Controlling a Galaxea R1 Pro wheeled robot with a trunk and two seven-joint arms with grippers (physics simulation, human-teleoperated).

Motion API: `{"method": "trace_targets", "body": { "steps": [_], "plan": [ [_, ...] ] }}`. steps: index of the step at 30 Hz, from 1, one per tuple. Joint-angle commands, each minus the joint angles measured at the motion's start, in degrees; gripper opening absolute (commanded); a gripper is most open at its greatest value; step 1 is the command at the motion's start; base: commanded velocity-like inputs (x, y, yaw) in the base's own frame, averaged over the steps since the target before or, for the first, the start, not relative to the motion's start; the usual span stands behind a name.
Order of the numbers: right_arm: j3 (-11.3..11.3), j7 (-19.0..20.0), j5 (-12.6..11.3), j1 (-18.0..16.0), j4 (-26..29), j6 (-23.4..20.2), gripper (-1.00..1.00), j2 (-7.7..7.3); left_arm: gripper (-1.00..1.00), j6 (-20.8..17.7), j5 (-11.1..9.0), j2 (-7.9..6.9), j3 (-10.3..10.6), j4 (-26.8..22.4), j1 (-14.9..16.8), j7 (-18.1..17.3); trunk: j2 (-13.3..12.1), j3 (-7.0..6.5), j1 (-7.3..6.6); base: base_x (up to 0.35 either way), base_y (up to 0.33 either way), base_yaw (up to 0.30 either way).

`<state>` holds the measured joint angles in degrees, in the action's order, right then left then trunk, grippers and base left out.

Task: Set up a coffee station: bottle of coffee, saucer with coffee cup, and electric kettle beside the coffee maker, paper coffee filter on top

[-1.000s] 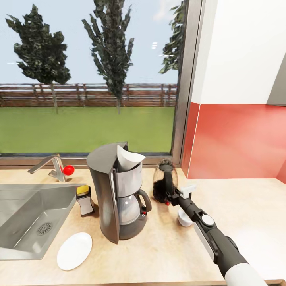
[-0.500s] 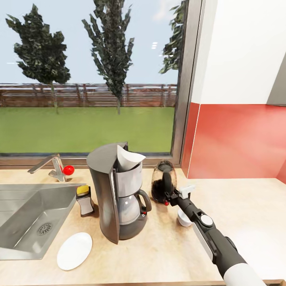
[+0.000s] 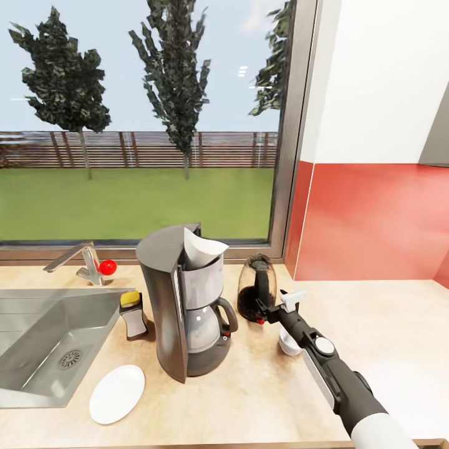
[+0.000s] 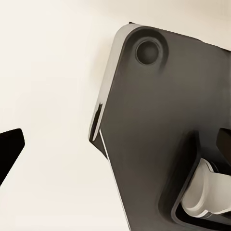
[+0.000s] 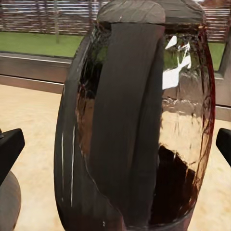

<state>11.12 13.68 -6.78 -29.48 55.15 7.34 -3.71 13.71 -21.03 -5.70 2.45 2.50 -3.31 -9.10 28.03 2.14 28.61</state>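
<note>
Wood-grain tabletop (image 3: 386, 324) runs below a wide window, with a grey steel sink (image 3: 37, 343) inset at its left end. Near the back edge stands the electric kettle (image 3: 257, 287), rounded clear glass with a black loop handle and lid, just beside the tall dark grey coffee maker (image 3: 184, 305). A white paper coffee filter (image 3: 201, 249) sits on top of the machine (a folded cone). The right pincer (image 3: 274, 307) faces the kettle handle with its fingers spread apart, holding nothing, probably having set it down. A white coffee cup (image 3: 288, 343) rests under that arm. Toward the front edge lies the flat white saucer (image 3: 117, 393); behind it, the yellow-capped bottle of coffee (image 3: 133, 315). Whether the left pincer is open is unclear.
</note>
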Motion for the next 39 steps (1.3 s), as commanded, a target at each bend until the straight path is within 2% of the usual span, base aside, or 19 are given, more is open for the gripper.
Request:
{"method": "trace_targets", "body": {
  "steps": [1, 19, 24, 39],
  "plan": [
    [0.13, 0.17, -0.60, -0.05, -0.04, 0.16, 1.00, -0.06, 1.00, 0.26, -0.58, -0.01, 0.27, 0.14, 0.05, -0.38, 0.10, 0.10, 0.03, 0.000, 0.000, 0.000],
    [-0.03, -0.06, -0.61, -0.05, -0.02, 0.30, 1.00, -0.07, 1.00, 0.35, -0.66, 0.01, 0.12, 0.14, 0.05, -0.27, 0.10, 0.10, 0.03, -0.055, -0.004, 0.000],
    [-0.04, -0.06, -0.60, -0.05, -0.04, 0.31, 1.00, -0.07, 1.00, 0.40, -0.67, -0.01, -0.75, 0.14, 0.05, -0.30, 0.10, 0.10, 0.03, -0.278, -0.040, 0.000],
    [0.01, -0.17, -0.55, -0.05, 0.04, 0.12, 1.00, -0.02, 1.00, 0.80, -0.72, -0.07, -0.87, -0.03, 0.05, -0.30, 0.10, 0.10, 0.03, -0.273, -0.001, 0.000]
  ]
}}
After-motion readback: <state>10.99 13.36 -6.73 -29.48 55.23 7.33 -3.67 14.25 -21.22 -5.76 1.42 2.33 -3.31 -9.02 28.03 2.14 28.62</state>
